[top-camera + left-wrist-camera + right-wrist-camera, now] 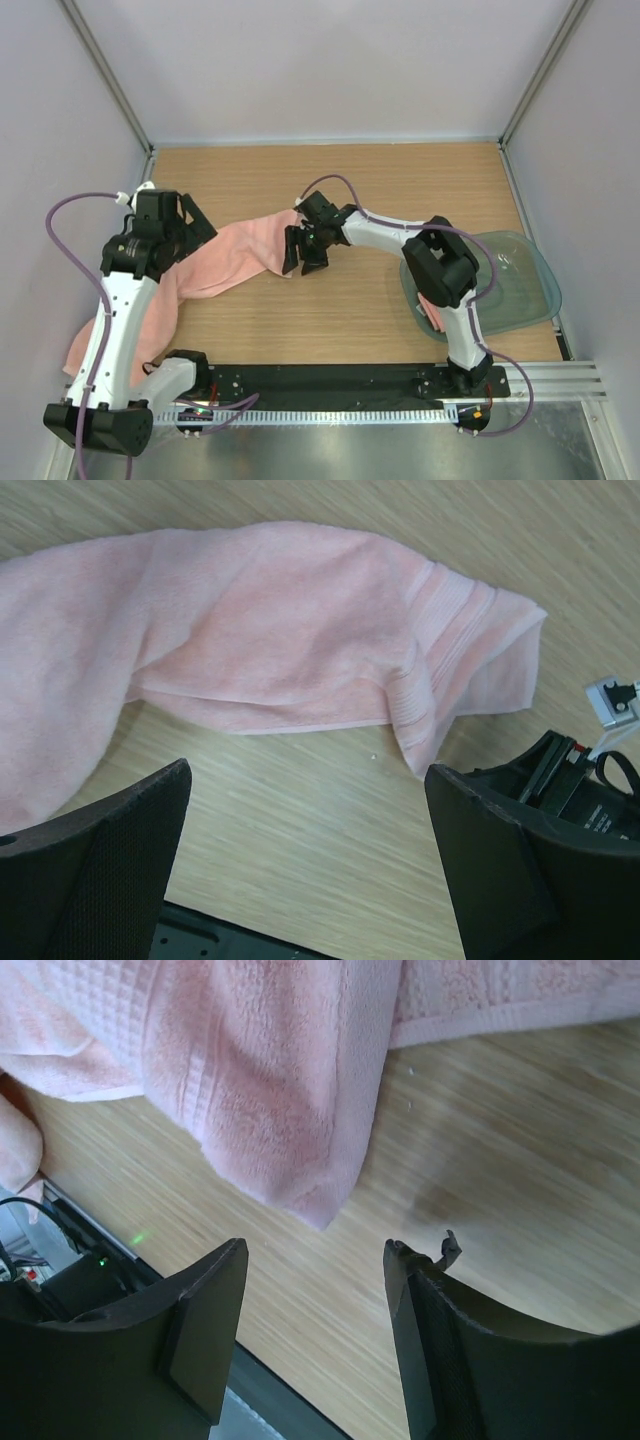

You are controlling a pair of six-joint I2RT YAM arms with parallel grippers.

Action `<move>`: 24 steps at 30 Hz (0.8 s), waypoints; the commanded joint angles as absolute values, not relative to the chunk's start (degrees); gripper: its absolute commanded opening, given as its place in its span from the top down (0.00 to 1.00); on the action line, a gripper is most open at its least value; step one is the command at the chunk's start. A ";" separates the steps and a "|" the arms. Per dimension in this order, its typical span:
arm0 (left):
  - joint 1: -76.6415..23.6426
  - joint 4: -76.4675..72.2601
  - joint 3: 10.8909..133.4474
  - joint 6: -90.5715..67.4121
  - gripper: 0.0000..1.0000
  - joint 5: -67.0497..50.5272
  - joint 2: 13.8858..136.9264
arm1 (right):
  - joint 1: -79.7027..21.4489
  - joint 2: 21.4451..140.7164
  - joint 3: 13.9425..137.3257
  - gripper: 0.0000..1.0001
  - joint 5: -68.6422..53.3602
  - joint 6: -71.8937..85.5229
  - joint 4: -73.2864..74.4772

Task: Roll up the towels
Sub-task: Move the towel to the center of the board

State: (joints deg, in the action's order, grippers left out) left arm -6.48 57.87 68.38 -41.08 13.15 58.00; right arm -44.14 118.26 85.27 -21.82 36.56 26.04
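Observation:
A pink towel (pixel 225 258) lies crumpled across the left half of the wooden table, and its lower left end hangs over the near edge. My left gripper (pixel 197 228) is open and empty over the towel's middle. In the left wrist view the towel (pixel 280 630) lies beyond the gripper (pixel 310 815), with bare wood between the fingers. My right gripper (pixel 303 260) is open and empty at the towel's right end. In the right wrist view a towel corner (pixel 300 1160) hangs just ahead of the gripper (pixel 315 1265), apart from both fingers.
A clear tray (pixel 520 285) sits at the right of the table, with something pink (pixel 432 314) at its near left edge under the right arm. A black base rail (pixel 330 385) runs along the near edge. Grey walls enclose the table.

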 commanded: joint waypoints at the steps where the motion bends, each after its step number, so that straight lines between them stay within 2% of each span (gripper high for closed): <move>1: -5.63 59.15 67.24 -37.44 0.00 15.12 56.69 | -45.87 121.37 89.47 0.37 -21.53 37.88 25.49; 5: -4.83 58.71 65.49 -36.83 0.00 14.68 56.16 | -46.84 124.36 91.67 0.39 -21.36 37.79 26.63; 9: -4.31 58.45 64.69 -36.04 0.00 14.59 56.25 | -46.93 125.68 91.76 0.47 -21.18 38.76 25.32; 12: -3.78 58.71 64.69 -35.16 0.00 14.94 56.16 | -47.02 126.47 92.37 0.65 -20.92 38.85 25.14; 13: -3.69 58.80 64.69 -34.98 0.00 15.12 56.08 | -47.02 126.56 92.46 0.77 -20.83 38.76 25.40; 18: -3.34 59.15 64.25 -34.28 0.00 15.73 55.20 | -46.23 125.43 91.85 0.97 -19.34 38.15 26.19; 24: -3.25 60.38 64.16 -34.45 0.00 12.49 55.11 | -40.44 119.02 87.29 0.99 -18.72 36.83 26.01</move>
